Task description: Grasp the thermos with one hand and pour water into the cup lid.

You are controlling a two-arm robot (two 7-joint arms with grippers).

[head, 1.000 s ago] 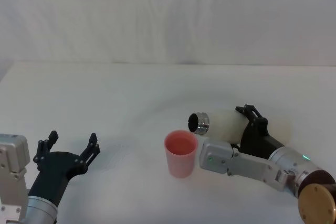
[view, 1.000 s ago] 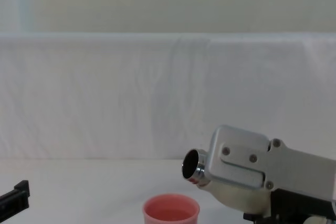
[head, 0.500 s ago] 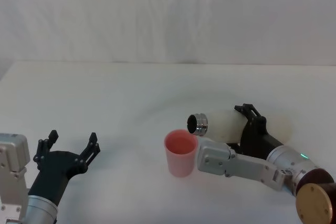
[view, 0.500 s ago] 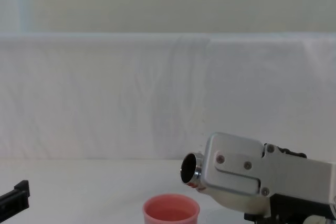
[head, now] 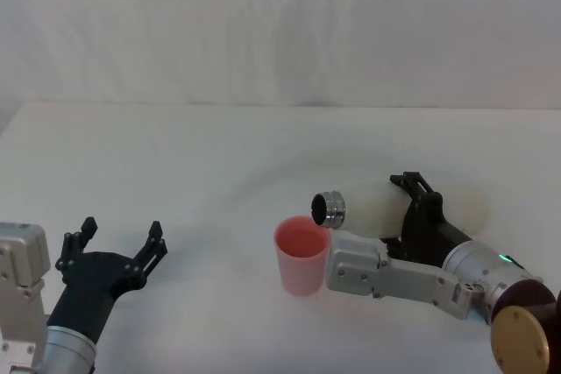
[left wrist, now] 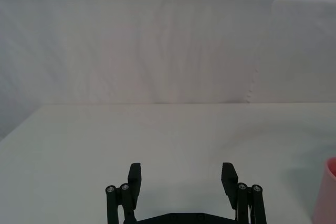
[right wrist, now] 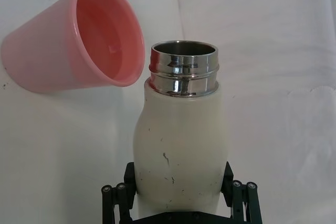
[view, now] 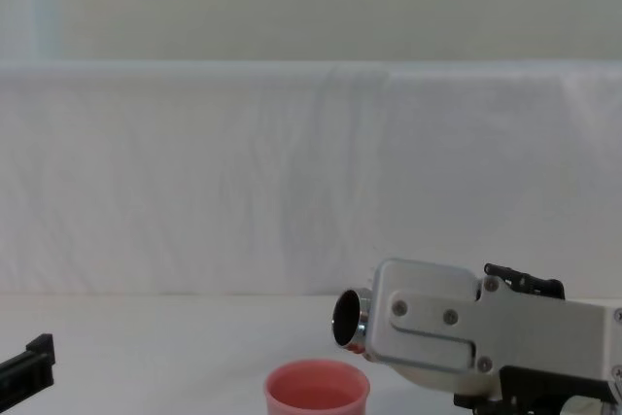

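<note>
The tall cream-white speckled thermos [right wrist: 181, 140], with its shiny steel threaded neck, is clamped around the middle by the right black angular gripper [right wrist: 181, 203] and laid almost level, its long axis aimed leftward so the mouth sits just above the near rim of the small salmon-pink plastic cup lid [head: 302, 256], well in from the white-clothed table's [head: 175, 164] edges. The left gripper [head: 112, 256] is held spread wide and empty near the front-left corner

A white table [head: 219, 155] stands before a pale, creased backdrop [view: 243, 172], seemingly draped cloth.
</note>
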